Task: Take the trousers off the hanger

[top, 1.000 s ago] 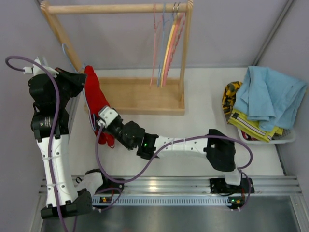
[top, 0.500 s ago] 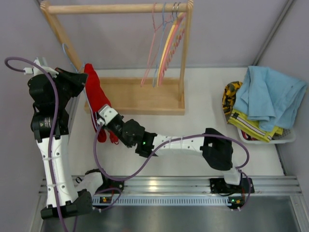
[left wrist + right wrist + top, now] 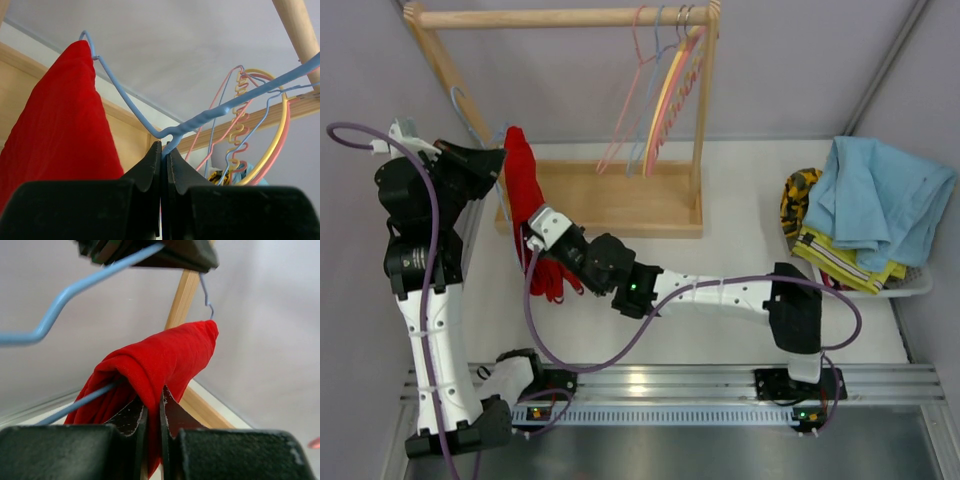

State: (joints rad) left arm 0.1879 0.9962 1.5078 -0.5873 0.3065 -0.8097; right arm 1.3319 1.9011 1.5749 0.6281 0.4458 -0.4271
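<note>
Red trousers, at ten o'clock over the worktop, drape the blue hanger clamped in the left fingers; right fingers pinch the cloth, stripping apparently underway, next a three-o'clock pull.

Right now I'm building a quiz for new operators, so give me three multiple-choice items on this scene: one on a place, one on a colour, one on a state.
1. Where does the light blue garment lie?
A) in a drawer
B) in the white basket
C) on a chair

2. What colour is the hanger in the left gripper?
A) yellow
B) pink
C) blue

3. What is the right gripper doing?
A) open, holding nothing
B) shut on the red trousers
C) shut on a bottle

Answers:
1 B, it tops the pile in the basket at the right.
2 C, the left wrist view shows blue wire pinched there.
3 B, the right wrist view shows red cloth clamped there.
</note>
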